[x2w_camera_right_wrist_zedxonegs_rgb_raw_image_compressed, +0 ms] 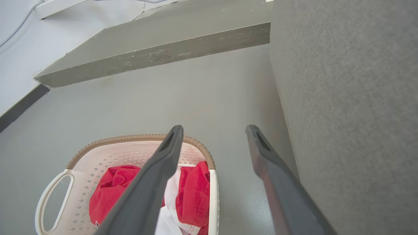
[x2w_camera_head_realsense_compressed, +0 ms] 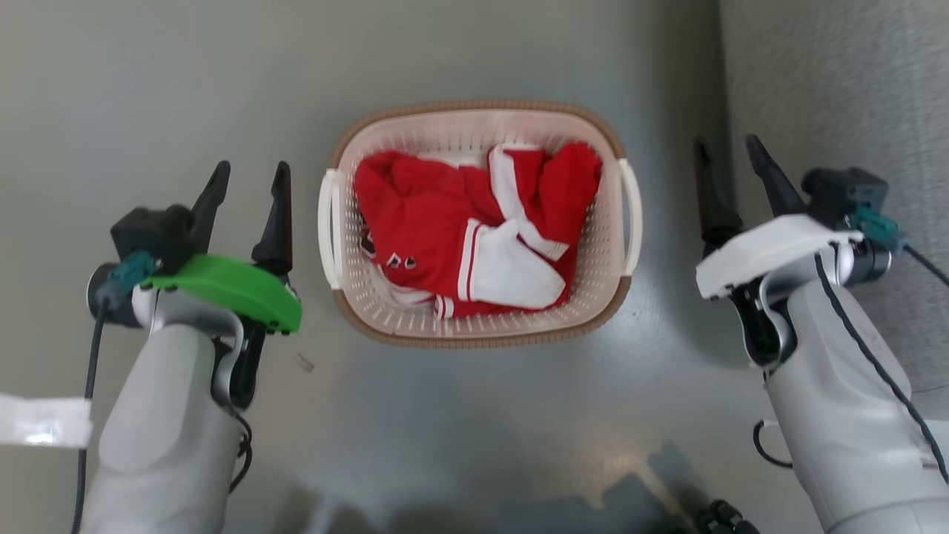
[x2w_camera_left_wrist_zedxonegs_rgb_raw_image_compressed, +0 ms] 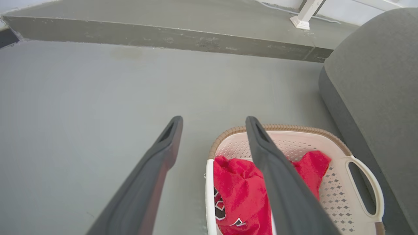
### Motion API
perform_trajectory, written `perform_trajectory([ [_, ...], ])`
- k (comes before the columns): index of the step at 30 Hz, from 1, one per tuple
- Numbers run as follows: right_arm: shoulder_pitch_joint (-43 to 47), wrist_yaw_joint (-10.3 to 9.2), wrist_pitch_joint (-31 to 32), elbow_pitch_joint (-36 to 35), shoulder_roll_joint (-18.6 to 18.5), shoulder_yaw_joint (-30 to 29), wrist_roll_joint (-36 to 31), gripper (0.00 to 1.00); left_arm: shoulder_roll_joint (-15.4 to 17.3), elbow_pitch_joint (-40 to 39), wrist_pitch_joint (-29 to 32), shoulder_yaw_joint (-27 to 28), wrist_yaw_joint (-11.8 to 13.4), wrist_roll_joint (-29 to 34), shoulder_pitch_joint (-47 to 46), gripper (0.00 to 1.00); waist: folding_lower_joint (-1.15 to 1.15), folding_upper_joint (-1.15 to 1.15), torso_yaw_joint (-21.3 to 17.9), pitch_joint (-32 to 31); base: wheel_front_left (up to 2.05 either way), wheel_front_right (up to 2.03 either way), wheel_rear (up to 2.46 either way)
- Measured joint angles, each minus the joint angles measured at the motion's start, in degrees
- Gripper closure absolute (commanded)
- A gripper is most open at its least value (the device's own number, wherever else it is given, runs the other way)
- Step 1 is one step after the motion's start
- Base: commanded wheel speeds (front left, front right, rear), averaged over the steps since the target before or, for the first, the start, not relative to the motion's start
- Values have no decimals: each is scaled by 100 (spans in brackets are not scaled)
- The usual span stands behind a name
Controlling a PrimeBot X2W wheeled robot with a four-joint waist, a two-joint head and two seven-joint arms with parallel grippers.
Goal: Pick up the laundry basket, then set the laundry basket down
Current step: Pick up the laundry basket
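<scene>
The laundry basket (x2w_camera_head_realsense_compressed: 474, 337) sits on the floor (x2w_camera_head_realsense_compressed: 474, 445) at frame centre in the head view, holding a red garment (x2w_camera_head_realsense_compressed: 437, 222). The left end effector (x2w_camera_head_realsense_compressed: 252, 174) at mid-left and the right end effector (x2w_camera_head_realsense_compressed: 726, 148) at mid-right flank it, both parted and empty. Each should close squarely on its nearer white handle (x2w_camera_head_realsense_compressed: 327, 226), then both should lift together, level.

Between left gripper (x2w_camera_head_realsense_compressed: 252, 169) jaws: bare grey floor (x2w_camera_head_realsense_compressed: 148, 89).
Inward of left jaws: floor strip, then cream perforated plastic laundry basket (x2w_camera_head_realsense_compressed: 474, 110).
Inward of right gripper (x2w_camera_head_realsense_compressed: 725, 142) jaws: floor gap, then basket.
Outward of right jaws: grey upholstered block (x2w_camera_head_realsense_compressed: 838, 89), just beside.
</scene>
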Motion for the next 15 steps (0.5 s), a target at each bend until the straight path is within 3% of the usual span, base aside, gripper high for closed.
perform_trajectory([
  [15,-956,2,97,1204,-2,281,119,0,21,933,364,-410,0,-411,-1102,0,0,0,77,1007,0,0,0],
])
